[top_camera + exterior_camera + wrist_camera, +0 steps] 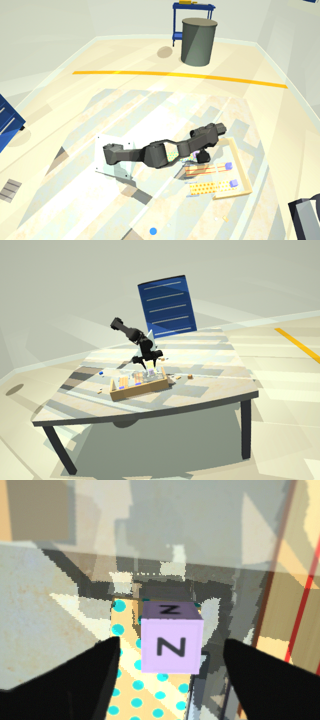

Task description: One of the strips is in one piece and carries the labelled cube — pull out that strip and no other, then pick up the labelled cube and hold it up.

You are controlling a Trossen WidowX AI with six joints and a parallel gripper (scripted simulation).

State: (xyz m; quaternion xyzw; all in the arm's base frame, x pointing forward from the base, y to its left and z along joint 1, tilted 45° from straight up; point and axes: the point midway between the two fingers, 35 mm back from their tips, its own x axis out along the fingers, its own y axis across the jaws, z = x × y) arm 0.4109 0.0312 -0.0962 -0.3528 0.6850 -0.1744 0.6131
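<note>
The teal-dotted strip is partly hidden by the arm in the top view. A lilac cube marked N is at its far end. My gripper is partly open, pointing down, one finger on each side of the cube in the wrist view, with gaps between. The red-striped strip and the orange-dotted strip each show a gap across them. Each carries a blue-violet cube, one here and one here.
A low wooden wall surrounds the strips' far ends on three sides. Thin rails flank the strips. A blue disc, a brown block and small bits lie outside the wall.
</note>
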